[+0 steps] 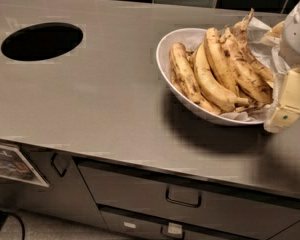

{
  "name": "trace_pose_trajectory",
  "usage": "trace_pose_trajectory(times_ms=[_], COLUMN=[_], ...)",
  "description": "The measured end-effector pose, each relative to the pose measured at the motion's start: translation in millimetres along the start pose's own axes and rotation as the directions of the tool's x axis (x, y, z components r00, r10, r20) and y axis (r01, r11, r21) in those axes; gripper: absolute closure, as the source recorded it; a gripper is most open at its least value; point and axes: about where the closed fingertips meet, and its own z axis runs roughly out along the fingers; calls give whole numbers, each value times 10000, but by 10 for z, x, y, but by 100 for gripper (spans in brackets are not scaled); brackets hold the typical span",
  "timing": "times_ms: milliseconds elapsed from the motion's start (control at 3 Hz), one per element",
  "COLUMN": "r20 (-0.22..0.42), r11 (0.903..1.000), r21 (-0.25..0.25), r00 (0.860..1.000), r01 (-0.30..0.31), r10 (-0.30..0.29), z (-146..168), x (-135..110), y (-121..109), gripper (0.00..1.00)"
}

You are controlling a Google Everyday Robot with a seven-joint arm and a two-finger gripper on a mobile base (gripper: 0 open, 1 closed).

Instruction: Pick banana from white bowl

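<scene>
My robot's claw point(286, 104) enters at the right edge of the camera view as a cream-coloured block below a white housing. It hangs just beside the near right rim of the white bowl point(161, 59). The claw is fully open, and it carries nothing that I can see.

The banana point(247, 74) lies nearest the claw on the right side of the bowl. It is long, nearly straight and yellow with brown streaks, and its stem points up and away. It rests on crumpled white paper point(260, 28) and leans against its neighbours: a smoother curved banana point(207, 81) and a shorter mottled banana point(182, 74) further left.

I judge it light, ripe and soft, so it would bruise easily. I would pinch gently across its thick middle, where it sits highest.

The bowl stands on a grey steel counter point(105, 104). A dark round hole point(41, 41) lies at far left, and drawers point(182, 196) sit below.
</scene>
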Motion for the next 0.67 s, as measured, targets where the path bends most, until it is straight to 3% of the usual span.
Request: trace_pose_trajectory(times_ms=[333, 667], r20=[123, 123], r11=[9987, 9987], r21=[425, 426], r00=[9996, 9996], r01=[-268, -267], r10=[263, 262], z=[55, 55], x=[-101, -101], y=[-50, -50], gripper=[0, 0])
